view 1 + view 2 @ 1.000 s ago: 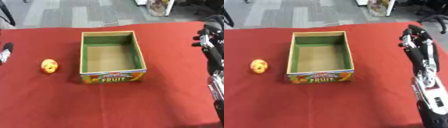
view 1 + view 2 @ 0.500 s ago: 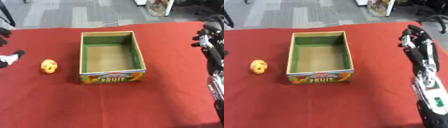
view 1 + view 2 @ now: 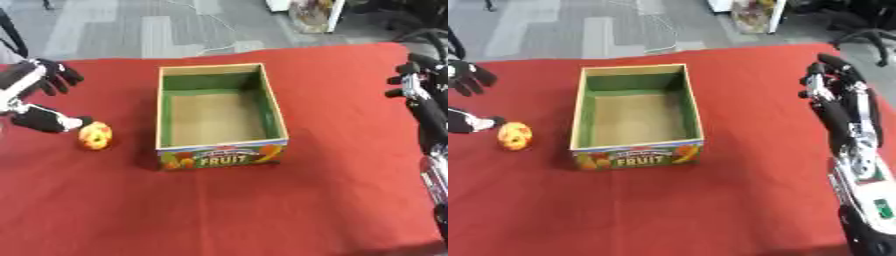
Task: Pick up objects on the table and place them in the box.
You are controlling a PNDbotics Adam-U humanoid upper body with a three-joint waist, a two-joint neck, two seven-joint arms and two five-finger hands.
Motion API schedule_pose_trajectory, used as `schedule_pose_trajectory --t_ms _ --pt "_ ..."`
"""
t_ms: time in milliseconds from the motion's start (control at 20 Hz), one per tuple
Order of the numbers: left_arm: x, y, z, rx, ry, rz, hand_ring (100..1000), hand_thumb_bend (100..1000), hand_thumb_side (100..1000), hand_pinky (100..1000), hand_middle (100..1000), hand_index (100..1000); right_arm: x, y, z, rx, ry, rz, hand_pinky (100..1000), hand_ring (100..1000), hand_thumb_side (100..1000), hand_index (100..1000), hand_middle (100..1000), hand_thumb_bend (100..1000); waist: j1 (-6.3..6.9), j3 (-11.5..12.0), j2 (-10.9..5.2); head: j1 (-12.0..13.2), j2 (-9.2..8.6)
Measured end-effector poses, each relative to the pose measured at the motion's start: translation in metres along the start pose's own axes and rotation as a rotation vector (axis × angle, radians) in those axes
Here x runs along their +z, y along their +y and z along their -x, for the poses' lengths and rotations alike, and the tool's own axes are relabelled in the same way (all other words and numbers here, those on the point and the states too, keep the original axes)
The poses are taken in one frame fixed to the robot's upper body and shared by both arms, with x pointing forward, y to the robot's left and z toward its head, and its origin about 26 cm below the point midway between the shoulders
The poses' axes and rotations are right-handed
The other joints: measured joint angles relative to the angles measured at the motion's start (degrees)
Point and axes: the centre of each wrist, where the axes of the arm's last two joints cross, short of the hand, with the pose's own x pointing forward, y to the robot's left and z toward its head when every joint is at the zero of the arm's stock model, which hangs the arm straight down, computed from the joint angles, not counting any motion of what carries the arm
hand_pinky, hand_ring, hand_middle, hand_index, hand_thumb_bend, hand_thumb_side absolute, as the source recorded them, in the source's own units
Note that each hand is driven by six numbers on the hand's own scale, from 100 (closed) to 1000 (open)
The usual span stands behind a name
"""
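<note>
Now left hand (image 3: 39, 100) fingers (image 3: 61, 75) spread wide beside fruit (image 3: 94, 136); nothing held.

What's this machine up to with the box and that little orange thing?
A two-armed robot is clearing things off a red table into a cardboard fruit box, which holds nothing yet. Its left hand, fingers spread, is right beside a small orange-yellow fruit to the left of the box, not yet gripping it. The right hand is idle at the table's right side, fingers relaxed, touching nothing.
</note>
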Motion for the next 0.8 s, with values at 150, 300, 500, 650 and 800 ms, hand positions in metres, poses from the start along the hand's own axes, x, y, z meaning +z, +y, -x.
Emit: schedule_pose_trajectory --t_ms 150,300,500,650,800 --pt "-0.019 -0.007 0.002 -0.154 0.060 0.095 673 569 100 670 667 763 0.000 0.000 0.000 0.000 0.002 -0.002 534 626 415 793 627 127 -0.20 -0.12 -0.09 0.02 0.00" --pt "-0.029 -0.013 0.008 -0.271 0.106 0.148 677 566 100 671 674 767 0.000 0.000 0.000 0.000 0.003 -0.003 534 626 415 793 627 125 -0.33 -0.12 -0.10 0.02 0.01" --pt "-0.035 -0.018 0.015 -0.303 0.139 0.173 666 556 100 662 665 761 0.001 0.000 0.001 0.001 0.008 -0.004 534 626 415 793 627 124 -0.33 -0.20 -0.12 0.05 0.01" --pt "-0.036 -0.020 0.020 -0.290 0.146 0.183 658 549 100 655 658 758 0.001 0.000 0.002 0.002 0.010 -0.004 534 626 415 793 627 123 -0.36 -0.36 -0.12 0.09 0.01" --pt "-0.036 -0.022 0.022 -0.272 0.141 0.196 604 534 100 610 606 719 0.001 0.000 0.002 0.002 0.010 -0.003 534 626 415 793 627 119 -0.42 -0.52 -0.12 0.13 0.01"
